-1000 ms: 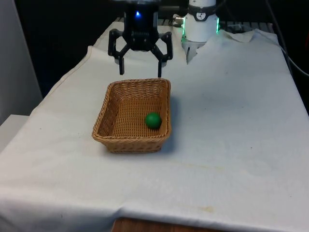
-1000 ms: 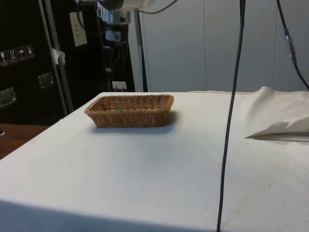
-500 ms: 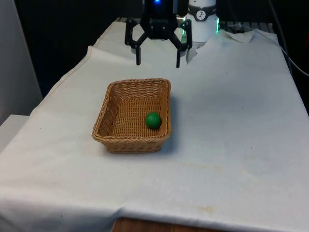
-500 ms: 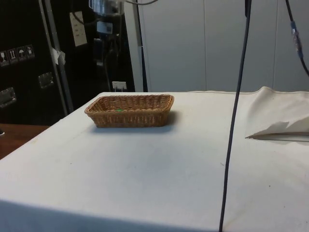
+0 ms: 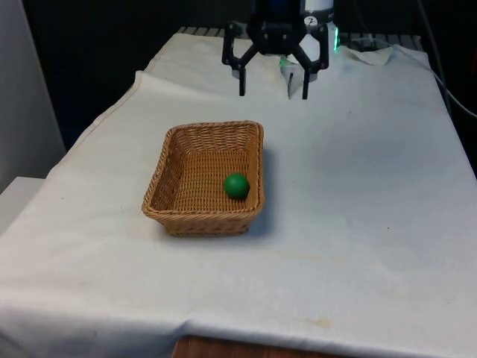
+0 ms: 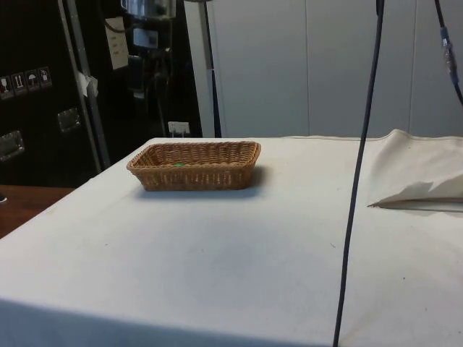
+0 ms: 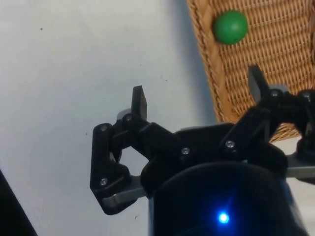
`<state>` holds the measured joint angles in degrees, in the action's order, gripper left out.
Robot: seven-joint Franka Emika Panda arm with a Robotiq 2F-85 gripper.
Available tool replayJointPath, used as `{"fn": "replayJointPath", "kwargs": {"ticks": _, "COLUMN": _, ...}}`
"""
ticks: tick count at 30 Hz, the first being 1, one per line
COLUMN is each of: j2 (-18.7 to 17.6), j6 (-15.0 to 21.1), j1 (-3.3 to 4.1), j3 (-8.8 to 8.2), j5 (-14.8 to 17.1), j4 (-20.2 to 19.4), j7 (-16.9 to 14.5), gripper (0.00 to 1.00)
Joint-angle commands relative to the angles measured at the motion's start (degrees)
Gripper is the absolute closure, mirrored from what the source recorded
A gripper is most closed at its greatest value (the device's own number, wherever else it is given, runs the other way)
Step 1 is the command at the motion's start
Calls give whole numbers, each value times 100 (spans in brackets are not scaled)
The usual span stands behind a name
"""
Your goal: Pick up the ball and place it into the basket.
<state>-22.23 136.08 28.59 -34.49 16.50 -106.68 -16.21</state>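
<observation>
Already the ball point(image 5: 236, 186) sits inside the basket point(image 5: 176, 211), low and free. I read the claw as spread and empty, raised beside the basket; placement looks finished.

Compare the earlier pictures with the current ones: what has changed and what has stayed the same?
The open, empty gripper has moved toward the front view's right and away from the basket, and a little higher. It took hold of nothing. The green ball stayed inside the basket, and the basket stayed in place.
</observation>
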Motion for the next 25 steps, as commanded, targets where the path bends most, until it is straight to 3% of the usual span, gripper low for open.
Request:
{"fn": "replayJointPath", "kwargs": {"ticks": 1, "j2": 40, "j6": -34, "j1": 74, "j3": -17, "j5": -103, "j4": -23, "j7": 138, "gripper": 0}}
{"fn": "replayJointPath", "kwargs": {"ticks": 6, "j2": 109, "j6": -97, "j1": 80, "j3": 132, "j5": -235, "j4": -23, "j7": 378, "gripper": 0}}
{"fn": "replayJointPath", "kwargs": {"ticks": 7, "j2": 86, "j6": -74, "j1": 17, "j3": 178, "j5": -166, "j4": 0, "j7": 298, "gripper": 0}}
{"fn": "replayJointPath", "kwargs": {"ticks": 8, "j2": 115, "j6": -103, "j1": 80, "j3": 155, "j5": -252, "j4": -23, "j7": 418, "gripper": 0}}
{"fn": "replayJointPath", "kwargs": {"ticks": 15, "j2": 166, "j6": -103, "j1": 86, "j3": 309, "j5": -332, "j4": -63, "j7": 676, "gripper": 0}}
{"fn": "replayJointPath", "kwargs": {"ticks": 16, "j2": 126, "j6": -115, "j1": 29, "j3": 361, "j5": -258, "j4": -11, "j7": 602, "gripper": 0}}
{"fn": "replayJointPath", "kwargs": {"ticks": 17, "j2": 172, "j6": -97, "j1": 86, "j3": 321, "j5": -332, "j4": -69, "j7": 705, "gripper": 0}}
{"fn": "replayJointPath", "kwargs": {"ticks": 23, "j2": 223, "j6": -80, "j1": 97, "j3": 413, "j5": -344, "j4": -126, "j7": 911, "gripper": 0}}
{"fn": "replayJointPath", "kwargs": {"ticks": 24, "j2": 229, "j6": -80, "j1": 92, "j3": 430, "j5": -350, "j4": -138, "j7": 940, "gripper": 0}}
{"fn": "replayJointPath", "kwargs": {"ticks": 25, "j2": 195, "j6": -115, "j1": 34, "j3": 464, "j5": -275, "j4": -86, "j7": 837, "gripper": 0}}
